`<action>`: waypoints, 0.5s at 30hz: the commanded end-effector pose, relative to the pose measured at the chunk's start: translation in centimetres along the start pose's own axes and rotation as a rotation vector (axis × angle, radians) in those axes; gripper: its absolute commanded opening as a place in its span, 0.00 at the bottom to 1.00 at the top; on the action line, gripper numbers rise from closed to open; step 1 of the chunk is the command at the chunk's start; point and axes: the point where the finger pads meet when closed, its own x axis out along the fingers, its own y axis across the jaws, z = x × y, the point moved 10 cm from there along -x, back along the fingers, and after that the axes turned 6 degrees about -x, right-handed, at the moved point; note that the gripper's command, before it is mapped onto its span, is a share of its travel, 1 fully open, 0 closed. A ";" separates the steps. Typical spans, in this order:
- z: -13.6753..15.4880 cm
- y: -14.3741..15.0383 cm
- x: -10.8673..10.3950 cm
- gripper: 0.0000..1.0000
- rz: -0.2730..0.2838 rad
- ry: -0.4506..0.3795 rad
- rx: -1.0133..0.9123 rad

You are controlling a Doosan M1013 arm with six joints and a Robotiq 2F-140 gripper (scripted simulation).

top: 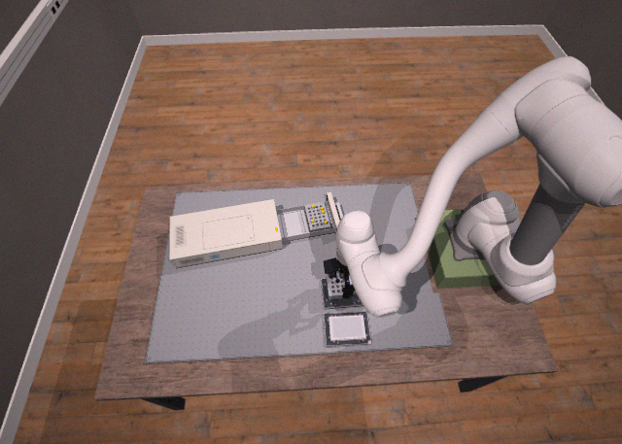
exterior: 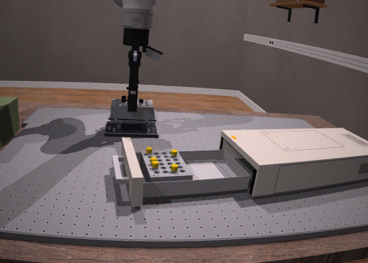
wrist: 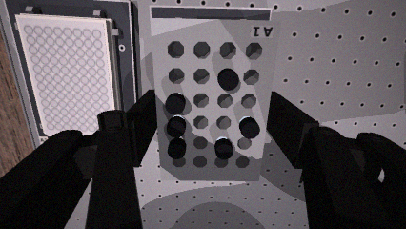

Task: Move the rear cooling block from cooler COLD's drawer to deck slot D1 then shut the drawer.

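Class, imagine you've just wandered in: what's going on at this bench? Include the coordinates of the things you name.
The robot arm's pincer (exterior: 132,107) (wrist: 212,106) is shut on the rear cooling block (exterior: 117,109) (wrist: 212,88), holding it just over deck slot D1 (top: 328,303) (exterior: 151,132). Six black-capped tubes stand in its bores. The front block (top: 327,224) (exterior: 166,176), with yellow-capped tubes, sits in the open drawer (top: 297,238) (exterior: 196,189) of the cooler (top: 225,228) (exterior: 300,141), whose orange lamp (top: 276,229) (exterior: 233,137) is lit. Lowering the block and shutting the drawer remain.
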 end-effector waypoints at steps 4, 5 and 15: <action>0.0 0.0 0.6 0.10 0.000 0.001 0.000; 0.0 0.0 0.7 0.10 0.000 0.001 0.000; 0.0 0.0 1.2 0.10 0.000 0.001 0.000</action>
